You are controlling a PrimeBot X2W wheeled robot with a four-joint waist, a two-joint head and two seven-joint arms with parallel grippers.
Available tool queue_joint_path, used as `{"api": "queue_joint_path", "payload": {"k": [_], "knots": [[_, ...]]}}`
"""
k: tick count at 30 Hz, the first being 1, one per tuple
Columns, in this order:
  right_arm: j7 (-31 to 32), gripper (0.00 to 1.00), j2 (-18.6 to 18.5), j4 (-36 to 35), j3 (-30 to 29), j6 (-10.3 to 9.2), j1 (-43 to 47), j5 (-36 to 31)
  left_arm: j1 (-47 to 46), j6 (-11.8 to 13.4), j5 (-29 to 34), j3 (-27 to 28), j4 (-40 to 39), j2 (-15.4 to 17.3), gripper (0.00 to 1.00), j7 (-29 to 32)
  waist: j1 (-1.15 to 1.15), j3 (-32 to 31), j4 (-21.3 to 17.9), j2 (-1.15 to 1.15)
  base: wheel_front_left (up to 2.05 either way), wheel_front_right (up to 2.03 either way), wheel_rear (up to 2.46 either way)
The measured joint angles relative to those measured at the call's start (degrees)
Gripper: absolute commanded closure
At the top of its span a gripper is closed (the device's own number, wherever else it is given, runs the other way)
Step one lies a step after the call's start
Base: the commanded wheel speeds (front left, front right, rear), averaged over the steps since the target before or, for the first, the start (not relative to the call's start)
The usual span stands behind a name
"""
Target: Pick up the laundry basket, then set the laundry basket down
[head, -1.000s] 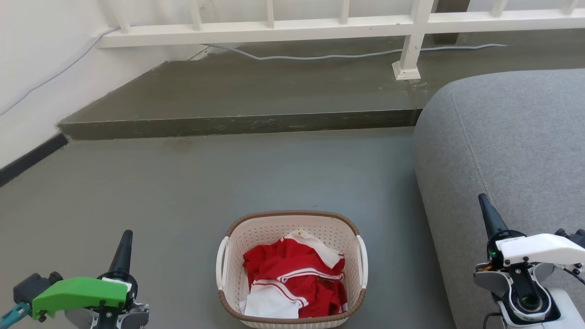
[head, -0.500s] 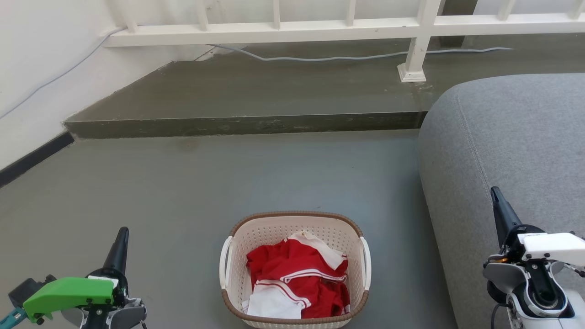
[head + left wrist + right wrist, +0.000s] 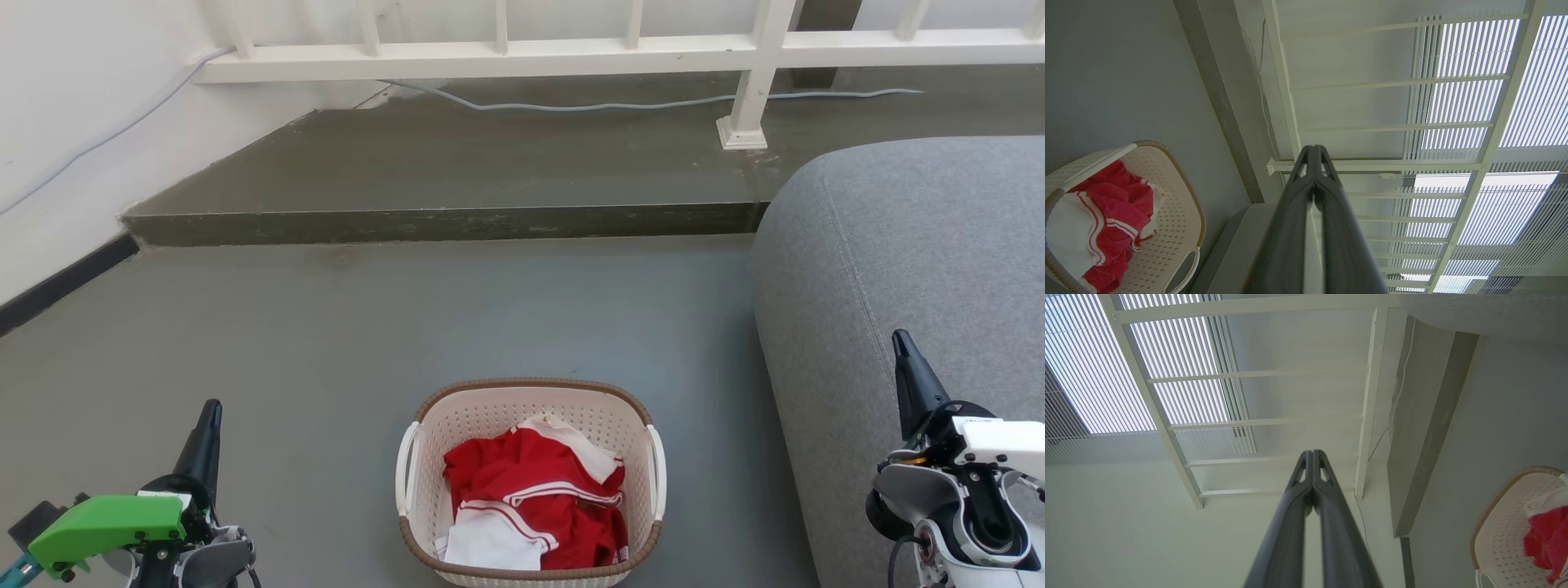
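Nearest, the left end effector [image 3: 209, 412] and the right end effector [image 3: 901, 345] hang with fingers pressed together on nothing, well apart from the laundry basket [image 3: 482, 418], which sits on the floor [image 3: 326, 343] between them, near the grey sofa [image 3: 898, 245]. Holding only a loose heap of red and white clothes [image 3: 531, 498], it should lift light; its perforated plastic is likely stiff but slightly springy, so the white side handles [image 3: 402, 482] look the surest holds, one per arm. Beyond lie a low step [image 3: 441, 222] and a white railing [image 3: 571, 47].
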Motion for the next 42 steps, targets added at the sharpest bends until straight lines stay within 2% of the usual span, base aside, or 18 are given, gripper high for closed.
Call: {"api": "queue_joint_path", "payload": {"k": [42], "knots": [[0.0, 1.0, 0.0, 0.1, -0.1, 0.15, 0.0, 0.0, 0.0, 0.0, 0.0, 0.1, -0.1, -0.1, 1.0, 0.0, 0.0, 0.0, 0.0, 0.0, 0.0, 0.0, 0.0]]}}
